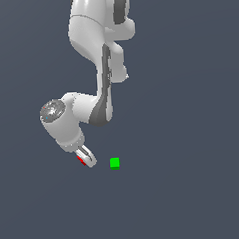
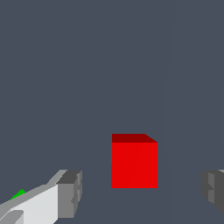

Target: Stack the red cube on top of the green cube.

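Your main risk here is closing or descending off-centre: in the wrist view the small, plain bright red cube [image 2: 134,164] sits between the two grey fingers [image 2: 70,194] but with clear gaps on both sides, and it looks nearer one finger than the other, so a lopsided squeeze could push it across the dark grey surface [image 1: 196,197] or twist it in the grip. A second hazard is the small, plain bright green cube [image 1: 114,163], which lies just beside the claw [image 1: 86,159], at about 3 o'clock from it in the exterior view; a sideways swing at this height could knock it away before you ever stack on it. The claw is spread wide and released, gripping nothing; neither finger touches the red cube as far as you can see. In the exterior view the red cube shows only as a sliver at the fingertips, resting on the surface by my judgement.
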